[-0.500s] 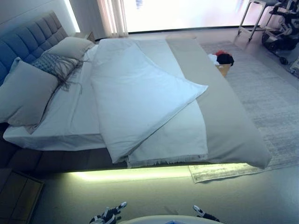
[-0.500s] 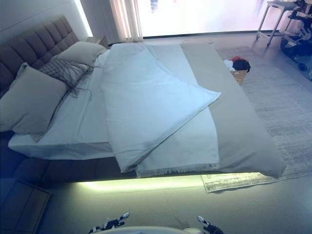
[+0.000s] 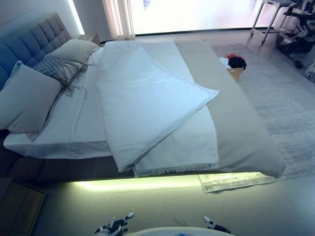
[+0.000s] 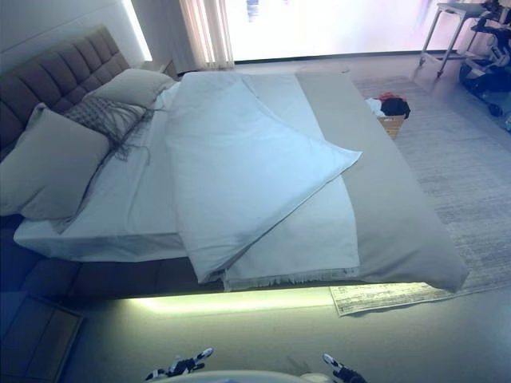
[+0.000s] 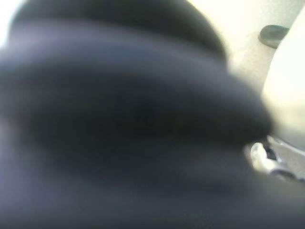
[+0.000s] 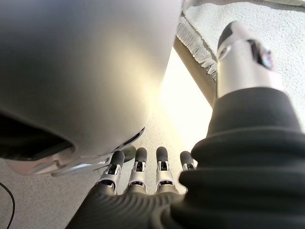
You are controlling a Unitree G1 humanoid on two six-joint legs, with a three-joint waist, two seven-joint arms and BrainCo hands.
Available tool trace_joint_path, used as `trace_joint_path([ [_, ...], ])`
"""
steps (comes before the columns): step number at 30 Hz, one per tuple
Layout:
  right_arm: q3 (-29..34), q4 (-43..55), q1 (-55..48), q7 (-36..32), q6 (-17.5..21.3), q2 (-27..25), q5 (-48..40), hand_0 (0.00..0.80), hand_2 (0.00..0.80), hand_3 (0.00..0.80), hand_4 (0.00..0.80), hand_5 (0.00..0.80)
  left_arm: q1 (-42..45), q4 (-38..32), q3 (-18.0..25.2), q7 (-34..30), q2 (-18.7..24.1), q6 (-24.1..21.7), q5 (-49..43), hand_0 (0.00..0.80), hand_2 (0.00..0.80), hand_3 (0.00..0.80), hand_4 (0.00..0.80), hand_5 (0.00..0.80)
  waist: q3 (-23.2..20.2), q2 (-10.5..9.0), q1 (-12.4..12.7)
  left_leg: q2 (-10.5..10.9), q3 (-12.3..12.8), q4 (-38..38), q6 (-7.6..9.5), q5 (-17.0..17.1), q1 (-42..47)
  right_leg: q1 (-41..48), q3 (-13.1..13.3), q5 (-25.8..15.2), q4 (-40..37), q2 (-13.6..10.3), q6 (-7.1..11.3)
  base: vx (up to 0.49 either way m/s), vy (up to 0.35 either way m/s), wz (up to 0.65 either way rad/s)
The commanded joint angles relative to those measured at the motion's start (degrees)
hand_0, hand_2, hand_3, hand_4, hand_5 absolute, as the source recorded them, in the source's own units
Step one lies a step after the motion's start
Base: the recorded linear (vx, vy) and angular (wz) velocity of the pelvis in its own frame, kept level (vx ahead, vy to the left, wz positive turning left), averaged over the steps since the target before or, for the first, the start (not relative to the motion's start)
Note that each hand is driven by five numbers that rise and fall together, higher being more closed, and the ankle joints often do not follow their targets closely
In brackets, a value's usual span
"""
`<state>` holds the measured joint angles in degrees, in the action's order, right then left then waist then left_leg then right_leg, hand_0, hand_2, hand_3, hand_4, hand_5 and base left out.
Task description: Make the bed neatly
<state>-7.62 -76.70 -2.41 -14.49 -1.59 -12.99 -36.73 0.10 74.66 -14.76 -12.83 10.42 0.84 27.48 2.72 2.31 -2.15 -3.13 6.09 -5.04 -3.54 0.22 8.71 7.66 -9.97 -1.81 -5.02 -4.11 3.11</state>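
Note:
The bed (image 3: pixel 59 167) stands in front of me, headboard (image 3: pixel 34 39) to the left. A white duvet (image 3: pixel 142 98) lies askew on it, one corner folded over diagonally towards the right. A second white layer with a fringed edge (image 3: pixel 177 169) shows under it at the near side. A grey blanket (image 3: pixel 236 118) covers the foot end. Two plain pillows (image 3: pixel 24 98) (image 3: pixel 74 49) and a patterned cushion (image 3: pixel 59 66) lie by the headboard. My left hand (image 3: pixel 115 227) and right hand (image 3: pixel 214 225) hang low, well short of the bed, both open and empty. The right wrist view shows straight fingers (image 6: pixel 138 164).
A grey rug (image 3: pixel 285 108) lies past the foot of the bed. A basket of clothes (image 3: pixel 235 66) stands on it beside the bed. A nightstand (image 3: pixel 17 206) is at my near left. A stool (image 3: pixel 268 17) and equipment stand at the far right.

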Motion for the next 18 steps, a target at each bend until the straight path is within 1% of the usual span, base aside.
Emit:
trace_joint_path([
  [1,-1.0,-2.5,5.9,-0.6,-0.3,2.4,-1.9,0.000,0.000,0.000,0.000,0.000,-4.7,3.0,-1.4,-0.8,-1.7,0.0,-2.8,0.000,0.000,0.000,0.000,0.000,1.5,-2.23,0.9,4.4,-0.1,0.0,3.91,-3.1,-0.1,-0.7,2.1,-0.4,0.1,0.3,2.25,0.000,0.000,0.00],
  [10,-1.3,-3.0,5.9,-0.2,-0.7,2.6,-1.7,0.000,0.000,0.000,0.000,0.000,-4.6,3.1,-1.3,-0.3,-1.8,0.0,-2.7,0.000,0.000,0.000,0.000,0.000,1.5,-2.22,1.0,4.5,-0.2,0.0,4.04,-3.1,-0.1,-0.8,1.8,-0.1,0.6,0.2,2.17,0.000,0.000,0.00],
  [15,-0.9,-2.5,6.3,0.7,-0.8,3.1,-4.6,0.000,0.000,0.000,0.000,0.000,-4.9,3.1,-0.8,0.7,-1.7,0.0,-1.5,0.000,0.000,0.000,0.000,0.000,1.9,-2.18,0.7,4.4,-0.2,0.6,4.55,-3.1,0.4,-1.4,2.4,1.6,3.7,0.4,1.56,0.026,-0.024,0.00],
  [16,-0.8,-2.5,6.5,0.8,-0.9,3.0,-4.5,0.000,0.000,0.000,0.000,0.000,-5.0,3.0,-0.5,0.9,-1.7,-0.1,-1.4,0.000,0.000,0.000,0.000,0.000,2.1,-2.24,0.6,4.4,-0.1,2.0,4.56,-3.4,0.2,-1.6,2.6,1.9,4.4,0.4,1.31,0.000,0.000,0.00],
  [18,-1.2,-2.2,7.5,0.6,-1.8,2.7,-2.3,0.000,0.000,0.000,0.000,0.000,-5.5,2.7,0.3,1.8,-1.8,-1.1,-0.8,0.000,0.000,0.000,0.000,0.000,3.4,-3.03,0.7,4.6,0.2,10.0,4.11,-5.8,-2.6,-2.4,2.5,2.7,6.3,0.0,0.25,0.001,-0.039,0.04],
])
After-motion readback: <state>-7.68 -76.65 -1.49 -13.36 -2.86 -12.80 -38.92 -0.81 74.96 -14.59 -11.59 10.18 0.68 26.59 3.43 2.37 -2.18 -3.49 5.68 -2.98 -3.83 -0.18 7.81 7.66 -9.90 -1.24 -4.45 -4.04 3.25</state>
